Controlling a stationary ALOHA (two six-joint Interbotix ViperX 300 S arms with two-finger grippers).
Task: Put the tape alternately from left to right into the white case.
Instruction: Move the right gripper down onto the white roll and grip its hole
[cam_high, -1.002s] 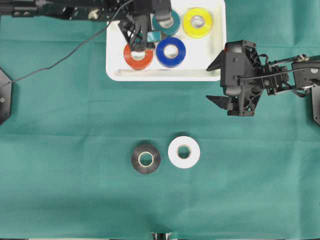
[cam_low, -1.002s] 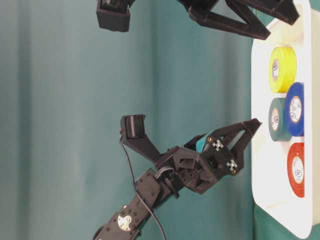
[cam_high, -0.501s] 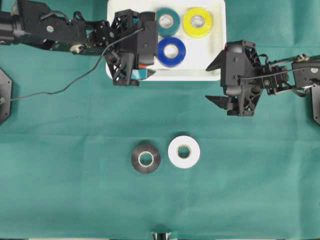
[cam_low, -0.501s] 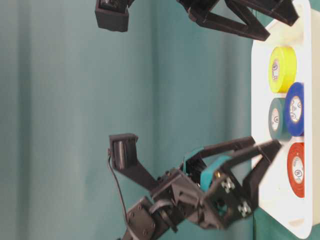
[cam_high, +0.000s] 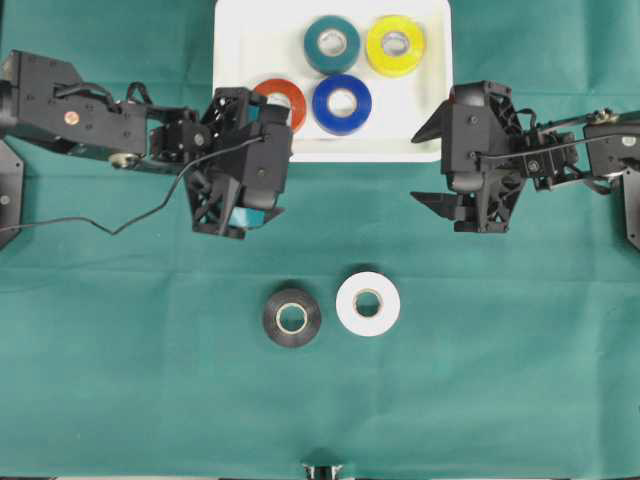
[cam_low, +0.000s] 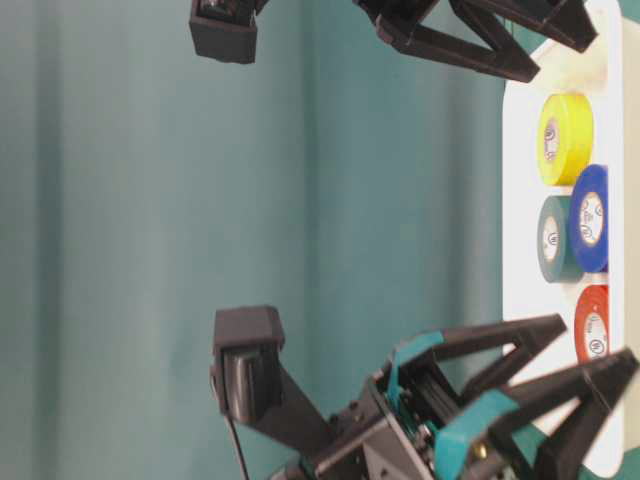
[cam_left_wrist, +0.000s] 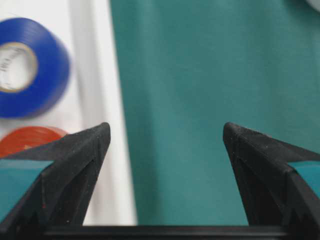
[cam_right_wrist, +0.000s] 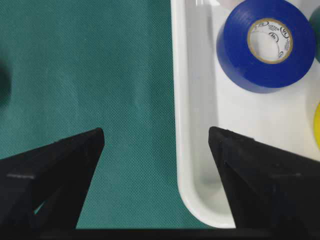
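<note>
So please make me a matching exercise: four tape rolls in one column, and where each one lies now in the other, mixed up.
Things:
1. blue roll
2. yellow roll
3. black roll
4. white roll

Places:
A. on the cloth, left of the pair
B. in the white case, far right corner
C. on the cloth, right of the pair
D. in the case, near row

Pairs: 1-D, 2-B, 3-A, 4-C
</note>
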